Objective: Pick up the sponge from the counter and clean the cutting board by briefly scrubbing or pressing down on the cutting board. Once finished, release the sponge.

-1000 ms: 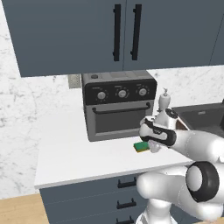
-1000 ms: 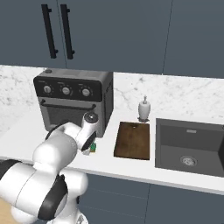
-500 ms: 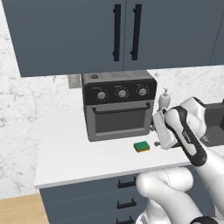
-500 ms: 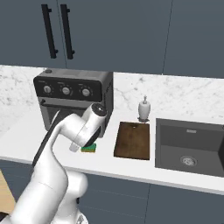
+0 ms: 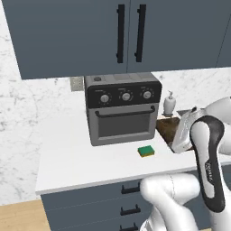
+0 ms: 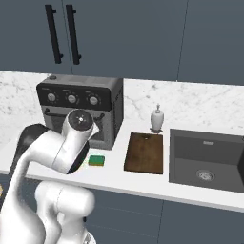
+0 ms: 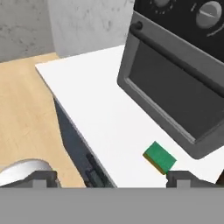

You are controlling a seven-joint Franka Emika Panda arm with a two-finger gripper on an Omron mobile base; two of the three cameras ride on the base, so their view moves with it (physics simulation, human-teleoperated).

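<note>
White and smooth, the counter point(image 5: 81, 158) ran from the marbled wall point(image 5: 27, 113) on the left toward the sink basin point(image 6: 205, 159) on the right, above dark blue-grey drawers point(image 5: 90, 207). A dark toaster oven point(image 5: 122, 108) stood on it toward the left, its glass door facing forward and three knobs in a row above the handle. Just in front of the oven's right front corner lay the sponge point(image 5: 145, 151), green side up with its yellow layer showing along the edge, flat on the counter and apart from the oven.

To the right of the sponge, near but not touching it, the dark brown cutting board point(image 6: 145, 152) lay flat, its long side running back toward the wall. A small white soap dispenser point(image 6: 157, 119) stood upright just behind the board's far end. The sink basin sat to the right of the board, sunk into the counter. Dark cabinet doors point(image 5: 131, 31) with black handles hung overhead.

The arm was raised above the counter's front edge. In the hand view the gripper point(image 7: 111, 179) showed its two dark fingertips point(image 7: 183, 177) set far apart at the bottom of the picture, spread wide with nothing between them. The sponge point(image 7: 160, 157) lay on the counter just above the right-hand tip in that view, with no grip on it.
</note>
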